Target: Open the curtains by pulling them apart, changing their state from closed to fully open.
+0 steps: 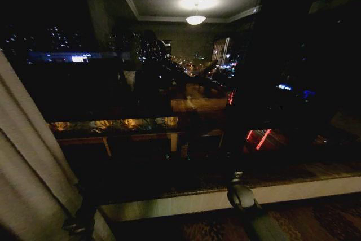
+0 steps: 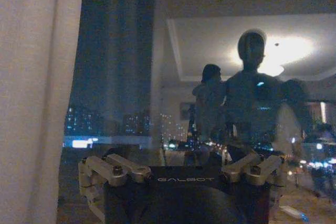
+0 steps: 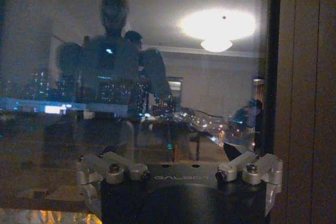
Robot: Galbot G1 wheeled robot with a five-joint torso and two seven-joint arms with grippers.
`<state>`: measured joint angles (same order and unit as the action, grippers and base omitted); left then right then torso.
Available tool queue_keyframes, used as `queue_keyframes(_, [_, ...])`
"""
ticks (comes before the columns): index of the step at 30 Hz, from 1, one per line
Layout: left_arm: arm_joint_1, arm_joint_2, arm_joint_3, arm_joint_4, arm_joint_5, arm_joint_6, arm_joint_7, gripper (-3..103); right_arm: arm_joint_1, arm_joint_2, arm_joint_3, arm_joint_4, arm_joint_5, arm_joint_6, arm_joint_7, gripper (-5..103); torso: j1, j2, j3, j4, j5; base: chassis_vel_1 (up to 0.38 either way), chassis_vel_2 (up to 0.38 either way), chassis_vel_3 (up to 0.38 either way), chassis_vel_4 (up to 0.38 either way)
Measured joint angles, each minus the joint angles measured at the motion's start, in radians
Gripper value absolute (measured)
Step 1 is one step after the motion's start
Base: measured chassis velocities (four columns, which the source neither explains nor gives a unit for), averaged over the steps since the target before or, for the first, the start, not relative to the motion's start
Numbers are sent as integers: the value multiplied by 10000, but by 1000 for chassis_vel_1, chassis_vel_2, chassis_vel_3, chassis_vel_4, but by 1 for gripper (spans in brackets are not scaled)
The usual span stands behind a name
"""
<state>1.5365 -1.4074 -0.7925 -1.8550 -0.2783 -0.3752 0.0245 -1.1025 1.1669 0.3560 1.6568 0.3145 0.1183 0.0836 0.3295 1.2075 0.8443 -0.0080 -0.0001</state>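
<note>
Curtains, sheer cream-white panel (image 1: 25, 167): gathered at the far left of the window, pleats running vertically from above the head view down toward the floor. In the left wrist view the same panel (image 2: 37, 93) fills one side as a pale, finely woven sheet, its free edge standing against dark glass.

Window glass (image 1: 169, 100): bare across the middle, with night-time city lights beyond and a reflected ceiling lamp (image 1: 196, 20). Pale sill (image 1: 192, 200) along the bottom.

Dark vertical strip (image 3: 307, 98): beside the window frame in the right wrist view; too dim to say whether it is fabric or panelling.

Left hand (image 2: 181, 174): fingers spread wide, nothing between them. It faces the glass just beside the panel's free edge without touching it. The left arm sits low at the foot of the panel in the head view.

Right hand (image 3: 178, 174): fingers likewise spread wide and empty, facing the glass near the window's right frame. The right arm (image 1: 248, 210) rises from bottom centre-right in the head view.

Governing relation: the panel's long axis is vertical and it lies to the left, so the left hand is much the nearer.

Status, as judged: left side appears drawn back; state of the right side cannot be told.
</note>
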Motion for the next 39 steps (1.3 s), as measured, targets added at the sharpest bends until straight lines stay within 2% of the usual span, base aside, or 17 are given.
queue_keyframes(17, [3, 6, -10, 1, -4, -1, -3, 100, 0, 0, -1, 0, 0, 0, 0, 100, 0, 0, 0, 2, -1, -52, -68, 58, 57])
queue_keyframes(39, [5, 7, -8, -4, -15, 2, -3, 100, 0, -1, 0, 0, 0, 0, 0, 100, 0, 0, 0, -3, 2, -314, -311, 308, 306])
